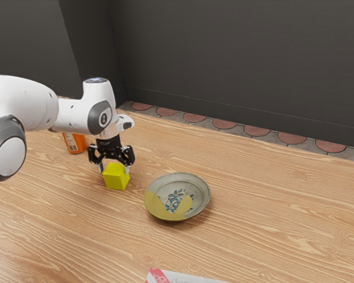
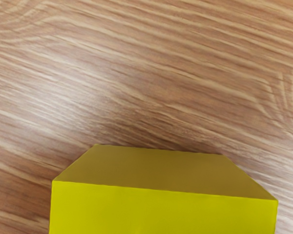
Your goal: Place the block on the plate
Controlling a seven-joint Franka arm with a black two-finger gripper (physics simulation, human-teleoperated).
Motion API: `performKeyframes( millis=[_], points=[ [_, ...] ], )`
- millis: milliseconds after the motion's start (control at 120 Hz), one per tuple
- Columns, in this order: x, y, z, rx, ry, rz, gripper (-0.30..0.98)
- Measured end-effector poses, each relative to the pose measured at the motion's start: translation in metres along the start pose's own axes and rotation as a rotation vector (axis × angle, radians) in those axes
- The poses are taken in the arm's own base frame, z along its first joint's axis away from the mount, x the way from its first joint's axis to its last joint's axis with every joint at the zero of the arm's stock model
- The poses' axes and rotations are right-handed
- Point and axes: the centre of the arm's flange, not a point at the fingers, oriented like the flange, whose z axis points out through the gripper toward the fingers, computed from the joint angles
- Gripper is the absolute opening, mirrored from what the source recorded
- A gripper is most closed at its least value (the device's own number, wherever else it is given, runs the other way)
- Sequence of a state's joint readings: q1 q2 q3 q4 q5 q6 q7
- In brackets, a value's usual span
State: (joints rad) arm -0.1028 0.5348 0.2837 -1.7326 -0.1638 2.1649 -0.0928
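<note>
Grasping is the step in hand, as we judge it: our black two-finger gripper is down at the yellow block, which is not on the plate. We cannot tell whether the jaws are closed on the block or stand wide around it, nor whether it bears its weight on the wooden table. It lies near the plate, on the exterior view's left of it, and in the wrist view its bright face is close to our hand.

Next we should make sure of a firm hold, then lift enough to clear the plate's raised rim, carry the block over toward the exterior view's right and lower it onto the floral middle before letting go. Set down too near the rim, it could tip.

Counting up, we have one gripper, one block, one plate, one orange container with a white label and one red-and-white printed item at the exterior view's lower edge.
</note>
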Motion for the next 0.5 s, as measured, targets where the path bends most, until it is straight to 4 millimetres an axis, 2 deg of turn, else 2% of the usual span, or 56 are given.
performKeyframes(
  millis=[183,242,292,342,442,500],
  points=[
    [0.001,0.0,0.011,0.001,-0.008,-0.008,0.68],
    [0.001,0.0,0.012,-0.003,-0.01,-0.013,0.6],
    [0.001,0.0,0.013,-0.005,-0.01,-0.015,0.48],
    [0.001,0.0,0.012,-0.006,-0.008,-0.017,0.42],
    [0.001,0.0,0.007,-0.004,-0.001,-0.016,0.4],
    [0.0,0.001,-0.004,-0.01,0.01,-0.017,0.39]
  ],
)
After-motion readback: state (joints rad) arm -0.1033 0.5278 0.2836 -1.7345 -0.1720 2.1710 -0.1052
